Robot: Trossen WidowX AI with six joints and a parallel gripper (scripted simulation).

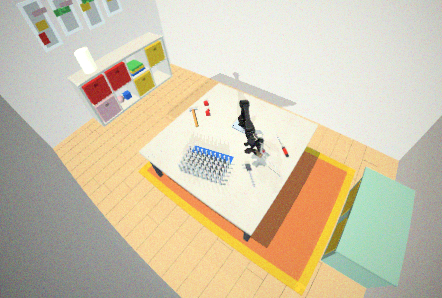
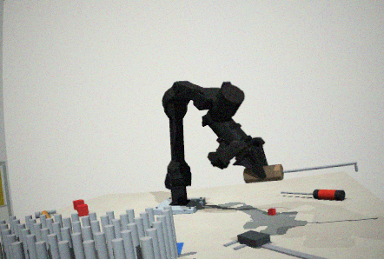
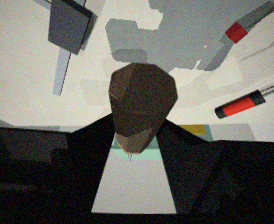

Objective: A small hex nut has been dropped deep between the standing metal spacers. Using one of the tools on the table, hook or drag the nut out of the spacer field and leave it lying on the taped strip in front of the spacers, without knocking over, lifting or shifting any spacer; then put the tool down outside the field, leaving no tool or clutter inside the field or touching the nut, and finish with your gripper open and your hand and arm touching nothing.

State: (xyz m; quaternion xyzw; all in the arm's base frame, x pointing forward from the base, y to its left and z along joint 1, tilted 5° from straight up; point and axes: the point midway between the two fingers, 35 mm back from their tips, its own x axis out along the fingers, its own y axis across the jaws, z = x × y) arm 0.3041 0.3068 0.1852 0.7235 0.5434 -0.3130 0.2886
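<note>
My gripper point(image 1: 258, 151) point(image 2: 262, 174) is shut on the wooden handle point(image 2: 274, 173) point(image 3: 144, 97) of a hook tool, held above the table. The tool's thin rod point(image 2: 319, 169) points away from the spacers and ends in a short downturned tip point(image 2: 356, 167). The standing metal spacers point(image 1: 205, 167) point(image 2: 88, 247) are in a dense field, well to one side of the gripper, and look upright. The blue taped strip point(image 1: 229, 158) point(image 2: 180, 248) runs along the field's edge on the arm's side. The hex nut cannot be made out in any view.
A dark block with grey prongs and a long bar point(image 1: 248, 167) point(image 2: 254, 238) point(image 3: 69, 26) lies between arm and spacers. A red-black screwdriver point(image 1: 285, 151) point(image 2: 328, 194) point(image 3: 239, 106), a small red cube point(image 2: 272, 211) point(image 3: 236, 32), a hammer point(image 1: 195, 118) and red blocks point(image 1: 208, 112) point(image 2: 81, 209) lie around.
</note>
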